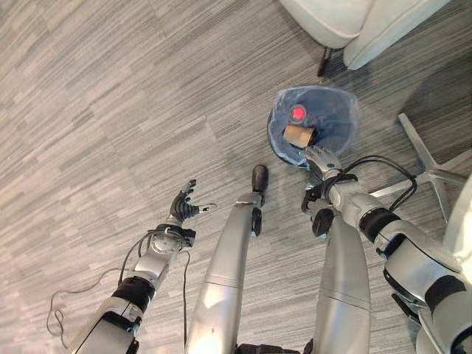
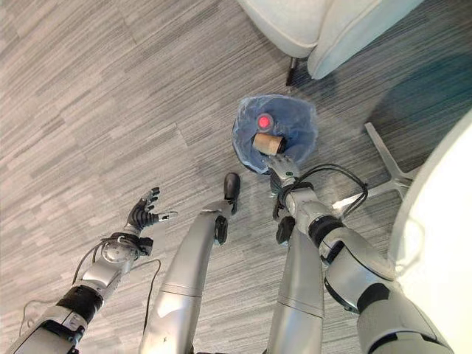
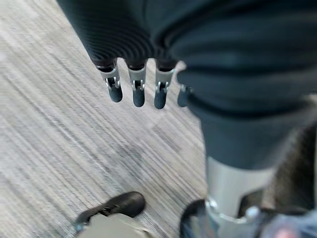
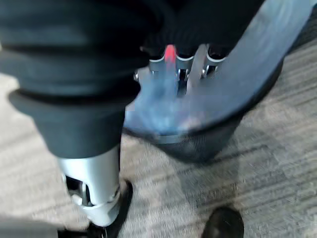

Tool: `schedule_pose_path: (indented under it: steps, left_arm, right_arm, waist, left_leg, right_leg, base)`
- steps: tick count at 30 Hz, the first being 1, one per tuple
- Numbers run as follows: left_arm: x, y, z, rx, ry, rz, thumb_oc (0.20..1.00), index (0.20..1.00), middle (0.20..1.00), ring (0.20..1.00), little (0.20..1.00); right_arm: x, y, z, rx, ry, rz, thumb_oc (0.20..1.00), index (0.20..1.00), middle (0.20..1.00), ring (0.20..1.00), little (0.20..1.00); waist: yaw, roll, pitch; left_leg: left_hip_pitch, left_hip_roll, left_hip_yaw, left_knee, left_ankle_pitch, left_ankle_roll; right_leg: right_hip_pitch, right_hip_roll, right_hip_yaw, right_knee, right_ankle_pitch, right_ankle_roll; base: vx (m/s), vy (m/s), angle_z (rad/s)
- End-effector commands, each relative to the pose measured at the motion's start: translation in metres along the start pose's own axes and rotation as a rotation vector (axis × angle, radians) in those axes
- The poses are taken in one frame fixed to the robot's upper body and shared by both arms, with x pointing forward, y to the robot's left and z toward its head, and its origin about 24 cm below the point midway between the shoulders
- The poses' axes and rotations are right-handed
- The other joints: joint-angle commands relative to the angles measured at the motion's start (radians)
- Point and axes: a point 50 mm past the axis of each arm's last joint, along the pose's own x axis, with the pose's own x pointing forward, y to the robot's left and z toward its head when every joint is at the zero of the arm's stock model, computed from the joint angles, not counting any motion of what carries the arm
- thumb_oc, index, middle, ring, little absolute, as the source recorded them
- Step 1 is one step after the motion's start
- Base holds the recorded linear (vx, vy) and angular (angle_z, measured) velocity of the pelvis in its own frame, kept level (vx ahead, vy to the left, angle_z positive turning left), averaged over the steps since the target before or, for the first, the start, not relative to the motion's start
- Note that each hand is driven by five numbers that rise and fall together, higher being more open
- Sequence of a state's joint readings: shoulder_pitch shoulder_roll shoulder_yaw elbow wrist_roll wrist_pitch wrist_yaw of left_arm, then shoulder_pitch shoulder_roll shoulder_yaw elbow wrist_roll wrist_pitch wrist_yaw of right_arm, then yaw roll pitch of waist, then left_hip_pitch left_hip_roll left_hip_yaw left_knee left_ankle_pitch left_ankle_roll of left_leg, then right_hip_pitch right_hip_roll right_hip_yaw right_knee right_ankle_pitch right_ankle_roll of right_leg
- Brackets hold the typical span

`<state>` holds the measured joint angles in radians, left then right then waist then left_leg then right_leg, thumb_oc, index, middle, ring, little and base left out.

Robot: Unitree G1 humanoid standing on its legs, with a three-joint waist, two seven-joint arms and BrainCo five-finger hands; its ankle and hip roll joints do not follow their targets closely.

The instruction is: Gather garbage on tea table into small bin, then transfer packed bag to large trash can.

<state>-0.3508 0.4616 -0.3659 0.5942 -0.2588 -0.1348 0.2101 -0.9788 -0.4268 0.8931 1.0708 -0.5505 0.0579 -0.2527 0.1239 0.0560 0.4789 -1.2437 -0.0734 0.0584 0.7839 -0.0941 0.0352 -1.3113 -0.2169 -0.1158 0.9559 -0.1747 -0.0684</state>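
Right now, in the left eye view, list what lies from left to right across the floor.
Left hand → small bin lined with a blue bag, right hand at its rim → table base.

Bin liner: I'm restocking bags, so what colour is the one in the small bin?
Translucent blue bag, clearest in the left eye view.

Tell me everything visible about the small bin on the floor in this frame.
The small bin is round, with a dark mesh-looking wall, lined with a translucent blue bag that billows over its rim. It stands upright on grey striped carpet near a pale armchair's dark leg. Inside lie a brown cardboard-like tube and a red object. The right hand is at the near rim, fingers against the bag.
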Motion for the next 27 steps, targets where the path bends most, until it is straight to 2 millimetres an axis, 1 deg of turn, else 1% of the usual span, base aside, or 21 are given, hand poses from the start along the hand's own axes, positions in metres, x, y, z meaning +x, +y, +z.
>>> schedule_pose_path:
  steps: [1, 3, 7, 8, 9, 12, 13, 14, 17, 18, 19, 20, 21, 22, 23, 24, 26, 27]
  left_arm:
    - [-0.01, -0.001, -0.014, -0.008, 0.021, 0.01, 1.0, 1.0, 1.0, 1.0, 1.0]
    - [-0.009, -0.006, -0.012, -0.012, 0.016, -0.002, 1.0, 1.0, 1.0, 1.0, 1.0]
    - [-0.006, -0.007, -0.009, -0.017, 0.012, -0.002, 1.0, 1.0, 1.0, 1.0, 1.0]
    - [-0.005, -0.007, -0.009, -0.01, 0.011, -0.001, 1.0, 1.0, 1.0, 1.0, 1.0]
    - [-0.005, -0.007, -0.009, -0.01, 0.011, -0.001, 1.0, 1.0, 1.0, 1.0, 1.0]
    - [-0.003, -0.006, -0.009, -0.005, 0.019, 0.006, 1.0, 1.0, 1.0, 1.0, 1.0]
    - [-0.003, -0.006, -0.009, -0.005, 0.019, 0.006, 1.0, 1.0, 1.0, 1.0, 1.0]
    - [-0.005, -0.005, -0.012, -0.008, 0.034, 0.008, 1.0, 1.0, 1.0, 1.0, 1.0]
    - [-0.007, -0.006, -0.018, -0.012, 0.059, 0.006, 1.0, 1.0, 1.0, 1.0, 1.0]
    - [-0.01, -0.005, -0.023, -0.01, 0.077, 0.007, 1.0, 1.0, 1.0, 1.0, 1.0]
    - [-0.011, -0.005, -0.023, -0.009, 0.078, 0.005, 1.0, 1.0, 1.0, 1.0, 1.0]
    - [-0.013, -0.005, -0.027, -0.009, 0.092, 0.004, 1.0, 1.0, 1.0, 1.0, 1.0]
    - [-0.017, -0.004, -0.034, -0.007, 0.118, 0.0, 1.0, 1.0, 1.0, 1.0, 1.0]
    - [-0.018, -0.004, -0.034, -0.007, 0.119, -0.001, 1.0, 1.0, 1.0, 1.0, 1.0]
    - [-0.02, -0.004, -0.038, -0.009, 0.133, 0.001, 1.0, 1.0, 1.0, 1.0, 1.0]
    - [-0.026, -0.003, -0.047, -0.011, 0.163, -0.001, 1.0, 1.0, 1.0, 1.0, 1.0]
    - [-0.031, -0.003, -0.053, -0.017, 0.182, 0.001, 1.0, 1.0, 1.0, 1.0, 1.0]
    - [-0.034, -0.003, -0.056, -0.018, 0.193, 0.0, 1.0, 1.0, 1.0, 1.0, 1.0]
  right_arm:
    - [-0.004, 0.011, 0.004, -0.012, -0.019, 0.041, 0.2, 0.2, 0.2, 0.2, 0.2]
    - [-0.002, 0.01, 0.011, 0.05, -0.028, 0.034, 0.2, 0.2, 0.2, 0.2, 0.2]
    - [-0.002, 0.002, 0.011, 0.071, -0.042, -0.003, 0.2, 0.2, 0.2, 0.2, 0.2]
    - [-0.001, -0.004, 0.011, 0.088, -0.049, -0.03, 0.2, 0.2, 0.2, 0.2, 0.2]
    - [-0.001, -0.004, 0.011, 0.088, -0.049, -0.03, 0.2, 0.2, 0.2, 0.2, 0.2]
    - [-0.002, -0.021, 0.012, 0.219, -0.063, -0.115, 0.2, 0.2, 0.2, 0.2, 0.2]
    - [-0.002, -0.021, 0.012, 0.219, -0.063, -0.115, 0.2, 0.2, 0.2, 0.2, 0.2]
    - [-0.005, -0.023, 0.02, 0.366, -0.087, -0.149, 0.2, 0.2, 0.2, 0.2, 0.2]
    - [-0.012, -0.022, 0.026, 0.516, -0.112, -0.17, 0.2, 0.2, 0.2, 0.2, 0.2]
    - [-0.02, -0.021, 0.03, 0.658, -0.132, -0.183, 0.2, 0.2, 0.2, 0.2, 0.2]
    - [-0.02, -0.02, 0.029, 0.659, -0.131, -0.182, 0.2, 0.2, 0.2, 0.2, 0.2]
    - [-0.025, -0.017, 0.031, 0.733, -0.136, -0.184, 0.2, 0.2, 0.2, 0.2, 0.2]
    - [-0.034, -0.012, 0.034, 0.848, -0.157, -0.184, 0.2, 0.2, 0.2, 0.2, 0.2]
    - [-0.034, -0.012, 0.034, 0.849, -0.156, -0.183, 0.2, 0.2, 0.2, 0.2, 0.2]
    - [-0.039, -0.01, 0.036, 0.917, -0.168, -0.184, 0.2, 0.2, 0.2, 0.2, 0.2]
    - [-0.048, -0.004, 0.038, 1.012, -0.188, -0.177, 0.2, 0.2, 0.2, 0.2, 0.2]
    - [-0.056, -0.002, 0.041, 1.107, -0.213, -0.173, 0.2, 0.2, 0.2, 0.2, 0.2]
    - [-0.06, -0.002, 0.041, 1.148, -0.219, -0.18, 0.2, 0.2, 0.2, 0.2, 0.2]
  waist:
    - [-0.003, 0.056, -0.012]
    - [0.003, 0.055, -0.014]
    - [0.002, 0.048, -0.014]
    - [0.0, 0.044, -0.013]
    - [0.0, 0.044, -0.013]
    - [-0.01, 0.032, -0.015]
    - [-0.01, 0.032, -0.015]
    - [-0.016, 0.022, -0.028]
    - [-0.023, 0.011, -0.039]
    - [-0.031, 0.002, -0.052]
    - [-0.03, 0.003, -0.049]
    - [-0.034, -0.002, -0.056]
    - [-0.045, -0.013, -0.065]
    - [-0.044, -0.012, -0.061]
    - [-0.05, -0.017, -0.064]
    - [-0.061, -0.027, -0.073]
    - [-0.072, -0.036, -0.08]
    - [-0.076, -0.039, -0.082]
  left_leg:
    - [0.024, -0.029, -0.033, -0.072, -0.021, -0.017]
    - [0.021, -0.03, -0.033, -0.083, -0.011, -0.017]
    - [0.047, -0.026, -0.034, -0.129, -0.001, -0.017]
    - [0.061, -0.022, -0.033, -0.143, 0.002, -0.018]
    - [0.062, -0.021, -0.033, -0.143, 0.002, -0.018]
    - [0.124, -0.008, -0.042, -0.201, 0.017, -0.026]
    - [0.124, -0.008, -0.042, -0.201, 0.017, -0.026]
    - [0.182, -0.002, -0.046, -0.248, 0.027, -0.029]
    - [0.255, 0.003, -0.047, -0.294, 0.033, -0.031]
    - [0.33, 0.008, -0.052, -0.341, 0.036, -0.033]
    - [0.337, 0.008, -0.053, -0.344, 0.037, -0.033]
    - [0.378, 0.009, -0.055, -0.368, 0.038, -0.034]
    - [0.449, 0.01, -0.056, -0.4, 0.035, -0.035]
    - [0.458, 0.011, -0.057, -0.404, 0.037, -0.035]
    - [0.5, 0.012, -0.057, -0.424, 0.038, -0.036]
    - [0.58, 0.014, -0.056, -0.46, 0.037, -0.038]
    - [0.667, 0.018, -0.054, -0.503, 0.04, -0.04]
    - [0.705, 0.021, -0.049, -0.536, 0.073, -0.037]
  right_leg:
    - [0.065, -0.014, -0.002, -0.051, -0.089, 0.07]
    - [0.061, -0.007, -0.004, -0.055, -0.084, 0.069]
    - [0.086, 0.005, -0.015, -0.089, -0.071, 0.076]
    - [0.1, 0.01, -0.019, -0.104, -0.065, 0.078]
    - [0.101, 0.01, -0.019, -0.105, -0.065, 0.078]
    - [0.166, 0.021, -0.033, -0.164, -0.046, 0.09]
    - [0.166, 0.021, -0.033, -0.164, -0.046, 0.09]
    - [0.218, 0.028, -0.04, -0.204, -0.036, 0.097]
    - [0.291, 0.032, -0.057, -0.255, -0.024, 0.103]
    - [0.358, 0.036, -0.063, -0.296, -0.014, 0.109]
    - [0.365, 0.037, -0.064, -0.3, -0.013, 0.109]
    - [0.407, 0.04, -0.069, -0.324, -0.008, 0.113]
    - [0.477, 0.041, -0.076, -0.366, 0.004, 0.118]
    - [0.486, 0.042, -0.077, -0.371, 0.005, 0.118]
    - [0.529, 0.045, -0.08, -0.397, 0.011, 0.121]
    - [0.608, 0.048, -0.084, -0.448, 0.025, 0.127]
    - [0.695, 0.054, -0.088, -0.501, 0.04, 0.134]
    - [0.737, 0.056, -0.099, -0.548, 0.08, 0.13]
  base:
    - [0.0, -0.021, 0.08]
    - [0.0, 0.0, 0.0]
    - [-0.05, -0.016, -0.01]
    - [0.0, 0.0, 0.0]
    - [-0.06, -0.014, -0.04]
    - [-0.08, -0.04, -0.08]
    - [-0.06, -0.042, -0.01]
    - [-0.04, -0.031, 0.01]
    - [-0.02, -0.027, -0.03]
    - [0.0, -0.006, -0.05]
    - [0.0, 0.0, 0.0]
    - [0.05, 0.009, -0.01]
    - [0.05, 0.009, -0.02]
    - [0.06, 0.017, -0.05]
    - [0.08, 0.017, -0.08]
    - [0.1, 0.033, -0.09]
    - [0.06, 0.039, -0.05]
    - [0.01, 0.042, -0.11]
